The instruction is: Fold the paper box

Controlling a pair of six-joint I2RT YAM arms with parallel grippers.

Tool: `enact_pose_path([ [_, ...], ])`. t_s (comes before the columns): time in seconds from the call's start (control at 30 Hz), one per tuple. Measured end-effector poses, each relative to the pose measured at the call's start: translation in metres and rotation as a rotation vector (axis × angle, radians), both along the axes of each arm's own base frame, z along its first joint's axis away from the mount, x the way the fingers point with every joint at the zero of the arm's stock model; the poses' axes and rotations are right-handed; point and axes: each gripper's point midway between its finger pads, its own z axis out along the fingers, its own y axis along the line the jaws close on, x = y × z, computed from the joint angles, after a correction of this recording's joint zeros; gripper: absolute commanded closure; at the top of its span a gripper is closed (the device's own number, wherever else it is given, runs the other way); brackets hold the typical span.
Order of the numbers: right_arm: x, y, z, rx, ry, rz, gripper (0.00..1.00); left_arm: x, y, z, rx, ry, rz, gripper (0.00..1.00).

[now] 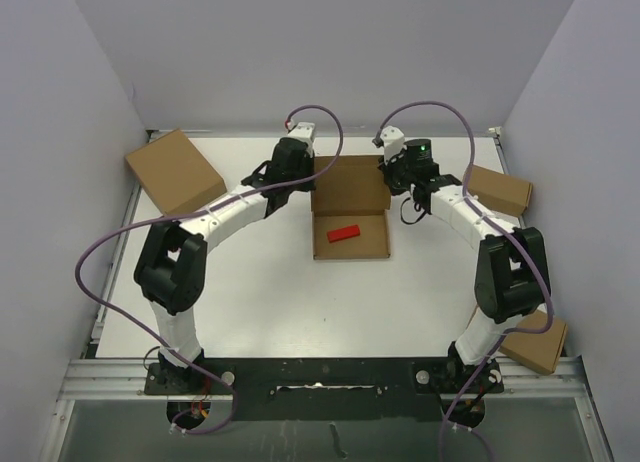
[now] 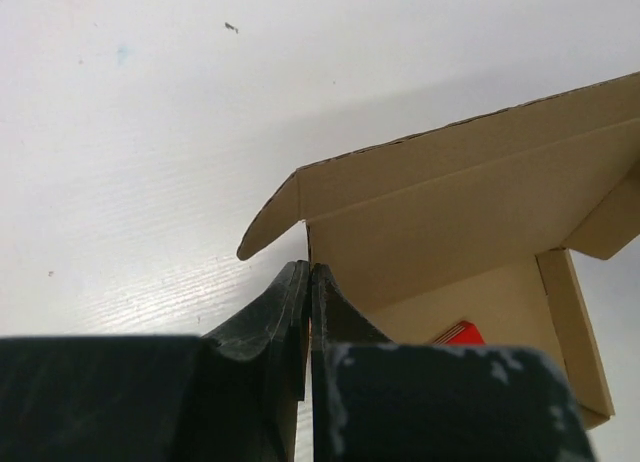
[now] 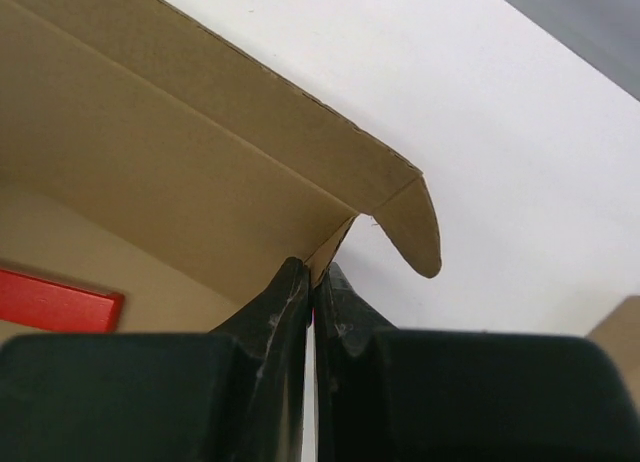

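- I see the paper box [image 1: 370, 244] in the middle of the table [image 1: 250, 282], just ahead of both wrists.
- Its tray is formed, with low walls standing. The lid stands open at the far side, and its rounded corner flaps stick out left and right.
- A small red block [image 1: 343, 233] lies flat inside the tray, near the middle.
- The left gripper [image 2: 308, 282] is at the raised lid's left edge. Its fingers are pressed together with the thin edge of the lid pinched between them.
- The right gripper [image 3: 314, 280] is at the lid's right edge, clamped the same way.
- Well apart from the work I see one closed cardboard box [image 1: 175, 170] at the far left, a second [image 1: 498, 189] at the far right, and a third [image 1: 535, 342] near the right arm's base.
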Motion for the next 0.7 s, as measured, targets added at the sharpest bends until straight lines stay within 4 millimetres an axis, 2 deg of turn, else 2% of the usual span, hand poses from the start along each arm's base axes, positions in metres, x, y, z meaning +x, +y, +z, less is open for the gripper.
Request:
enact_pose_path([
  [0.17,0.01,0.0,0.004,-0.063,-0.084,-0.082,1.0,0.012,-0.002,0.011,-0.001,-0.077,0.039,1.0],
  [0.43,0.043,-0.005,0.036,-0.039,-0.268,-0.179,1.0,0.036,-0.009,0.04,-0.035,-0.278,0.037,1.0],
  [0.53,0.05,-0.004,0.035,-0.017,-0.309,-0.195,1.0,0.037,-0.007,0.037,-0.036,-0.326,0.034,1.0],
  [0.7,0.05,-0.001,0.01,0.005,-0.326,-0.198,1.0,0.032,-0.004,0.016,-0.024,-0.354,0.018,1.0],
])
